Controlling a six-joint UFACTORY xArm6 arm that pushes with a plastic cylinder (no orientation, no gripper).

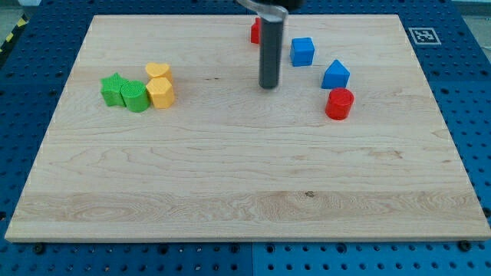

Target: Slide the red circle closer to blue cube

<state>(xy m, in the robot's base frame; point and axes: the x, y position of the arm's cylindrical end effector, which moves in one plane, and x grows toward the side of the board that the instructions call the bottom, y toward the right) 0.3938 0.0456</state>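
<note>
The red circle (339,103) is a short red cylinder at the view's right, just below a blue house-shaped block (335,75). The blue cube (302,51) sits near the view's top, up and left of them. My tip (268,85) is the lower end of the dark rod, on the board left of the blue cube and well left of the red circle, touching no block. A second red block (255,31) is partly hidden behind the rod at the view's top; its shape cannot be made out.
At the view's left a cluster holds a green star (113,89), a green rounded block (135,96), a yellow heart (158,71) and a yellow hexagon-like block (161,93). The wooden board (245,192) lies on a blue pegboard table.
</note>
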